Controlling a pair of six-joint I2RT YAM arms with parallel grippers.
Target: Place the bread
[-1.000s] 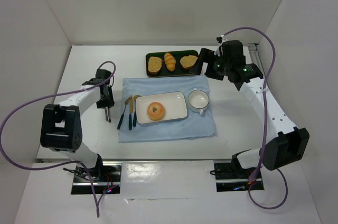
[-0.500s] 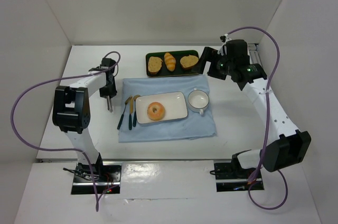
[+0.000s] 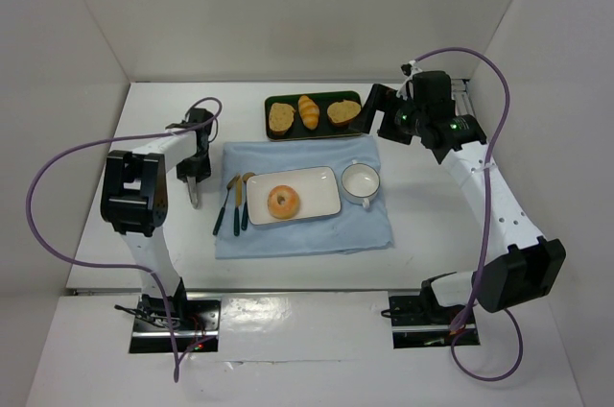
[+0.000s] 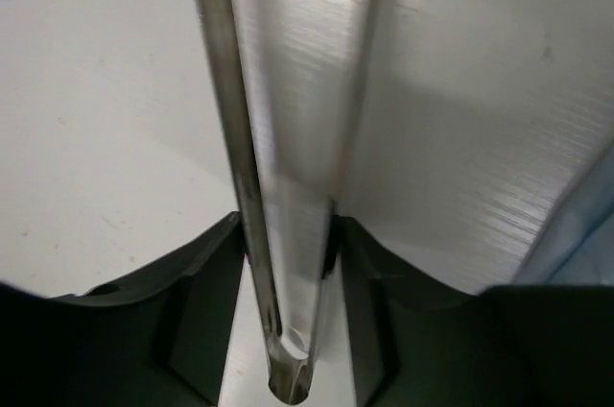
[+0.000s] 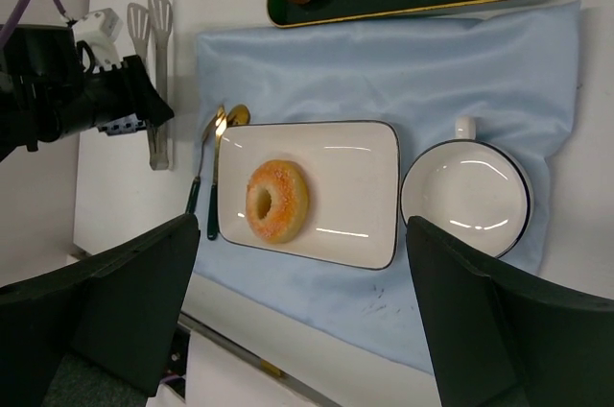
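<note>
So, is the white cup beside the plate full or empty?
Empty: in the right wrist view the cup shows only its bare white inside with some glare.

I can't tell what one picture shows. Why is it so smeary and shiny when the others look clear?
Left wrist view: the tongs sit very close to the camera, so the metal is blurred and streaked with glare. Right wrist view: sharp, with small bright glints on the plate and cup. Top view: even light, only soft shadows.
</note>
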